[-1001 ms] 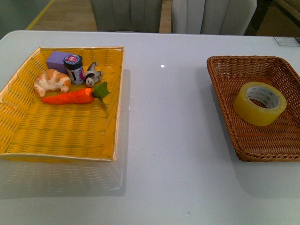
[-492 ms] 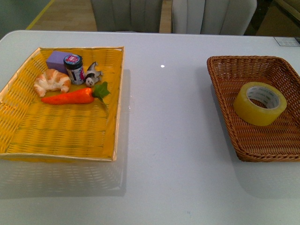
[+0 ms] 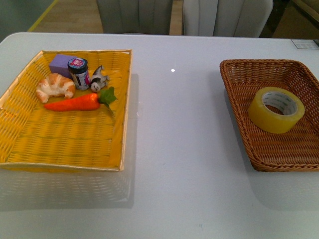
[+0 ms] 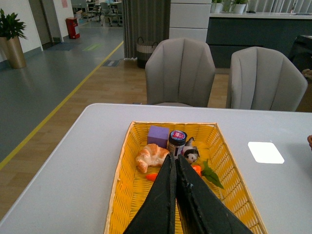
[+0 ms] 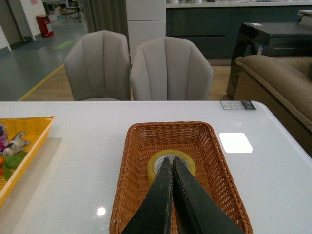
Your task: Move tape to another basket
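Note:
The yellowish tape roll [image 3: 276, 109] lies flat inside the brown wicker basket [image 3: 234, 79] at the right of the table. In the right wrist view the tape [image 5: 187, 162] shows just beyond my right gripper [image 5: 170, 160], which is shut and empty, held above the brown basket [image 5: 136, 161]. My left gripper [image 4: 173, 158] is also shut and empty, hovering over the yellow basket [image 4: 124, 165]. Neither arm appears in the front view.
The yellow woven basket [image 3: 60, 149] at the left holds a croissant [image 3: 55, 85], a carrot [image 3: 75, 103], a small jar [image 3: 78, 72], a purple block [image 3: 60, 63] and a small figurine [image 3: 97, 79]. Bare white table [image 3: 179, 149] separates the baskets. Grey chairs [image 3: 199, 15] stand behind.

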Controlling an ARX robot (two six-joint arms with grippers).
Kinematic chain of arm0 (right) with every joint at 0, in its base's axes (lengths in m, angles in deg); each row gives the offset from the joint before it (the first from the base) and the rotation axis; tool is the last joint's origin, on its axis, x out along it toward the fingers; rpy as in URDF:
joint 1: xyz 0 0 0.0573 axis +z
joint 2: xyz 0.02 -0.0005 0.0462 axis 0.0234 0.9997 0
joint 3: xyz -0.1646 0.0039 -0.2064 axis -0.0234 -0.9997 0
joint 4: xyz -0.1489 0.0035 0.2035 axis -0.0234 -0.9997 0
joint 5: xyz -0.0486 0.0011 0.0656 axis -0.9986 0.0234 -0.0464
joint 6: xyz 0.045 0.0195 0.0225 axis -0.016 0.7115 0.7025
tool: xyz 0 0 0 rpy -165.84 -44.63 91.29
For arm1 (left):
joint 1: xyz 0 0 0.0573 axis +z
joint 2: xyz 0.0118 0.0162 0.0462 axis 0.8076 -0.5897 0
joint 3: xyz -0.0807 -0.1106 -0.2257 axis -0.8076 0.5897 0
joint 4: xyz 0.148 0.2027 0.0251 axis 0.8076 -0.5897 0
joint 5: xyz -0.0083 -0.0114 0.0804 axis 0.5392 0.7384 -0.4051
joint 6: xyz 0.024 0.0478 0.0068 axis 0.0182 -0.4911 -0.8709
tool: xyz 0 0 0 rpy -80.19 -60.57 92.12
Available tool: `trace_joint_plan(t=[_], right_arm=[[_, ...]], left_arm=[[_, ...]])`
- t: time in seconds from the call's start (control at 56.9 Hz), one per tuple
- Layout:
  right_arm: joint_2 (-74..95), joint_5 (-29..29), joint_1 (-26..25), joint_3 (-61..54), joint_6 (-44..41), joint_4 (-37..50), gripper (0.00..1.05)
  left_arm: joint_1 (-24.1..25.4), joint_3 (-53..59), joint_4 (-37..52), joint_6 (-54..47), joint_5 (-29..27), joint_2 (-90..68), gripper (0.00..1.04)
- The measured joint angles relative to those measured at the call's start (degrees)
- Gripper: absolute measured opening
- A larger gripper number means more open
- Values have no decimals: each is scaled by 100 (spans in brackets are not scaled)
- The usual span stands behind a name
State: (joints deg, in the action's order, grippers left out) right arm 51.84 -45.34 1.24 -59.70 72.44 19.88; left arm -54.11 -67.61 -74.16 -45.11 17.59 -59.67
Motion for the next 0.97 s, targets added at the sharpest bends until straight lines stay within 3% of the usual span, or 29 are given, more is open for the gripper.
trace_joint_plan(t=[0.088, 0.299, 0.369, 0.545, 0.966], right_arm=[[-7, 2, 0, 0, -9, 0, 5], [-9, 0, 0, 0, -7, -2, 49], [-9, 0, 0, 0, -7, -2, 68], [-9, 0, 0, 0, -4, -2, 97], [-9, 0, 0, 0, -7, -2, 96]], left_arm=[[0, -2, 0, 2, 0, 0, 4], [0, 0, 0, 2, 0, 0, 48], [0, -2, 0, 2, 0, 0, 68], [0, 0, 0, -2, 0, 0, 98], [0, 0, 0, -9, 0, 0, 96]])
